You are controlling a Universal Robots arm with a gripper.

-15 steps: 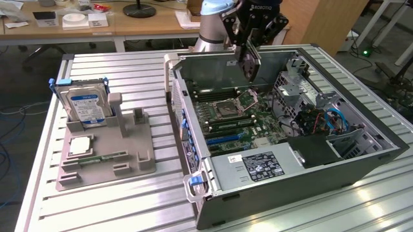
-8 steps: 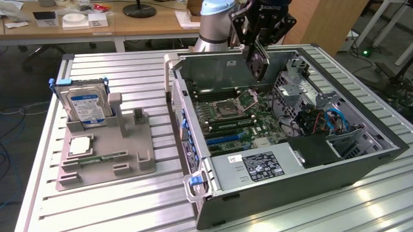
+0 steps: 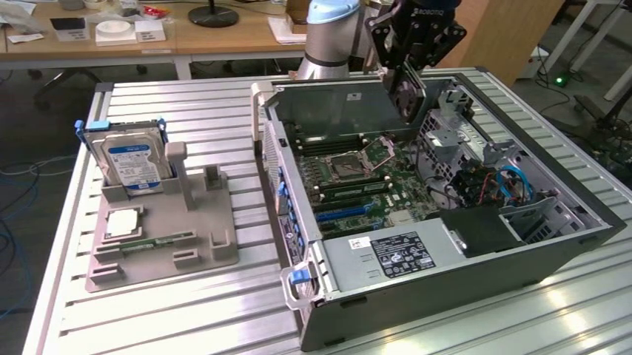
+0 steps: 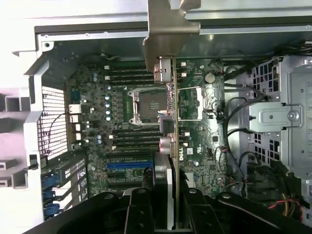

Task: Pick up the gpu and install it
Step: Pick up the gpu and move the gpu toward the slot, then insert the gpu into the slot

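Observation:
My gripper (image 3: 407, 65) hangs over the far end of the open computer case (image 3: 582, 222), shut on the gpu (image 3: 409, 92). The card hangs on edge below the fingers, above the motherboard (image 3: 365, 177). In the wrist view the gpu (image 4: 173, 122) runs edge-on away from the gripper (image 4: 170, 217), with its silver bracket (image 4: 170, 29) at the far end by the case wall. One dark finger (image 4: 139, 209) sits on each side of the card. The card floats over the CPU socket (image 4: 148, 105), apart from the blue expansion slots (image 4: 126, 165).
On the exterior view's left a grey holder (image 3: 188, 244) carries a silver hard drive (image 3: 133, 163), a processor (image 3: 120, 222) and a narrow memory stick (image 3: 153, 242). Inside the case are a power supply (image 3: 395, 255), drive cage (image 3: 464, 133) and blue cables (image 3: 508, 185). Desks stand behind.

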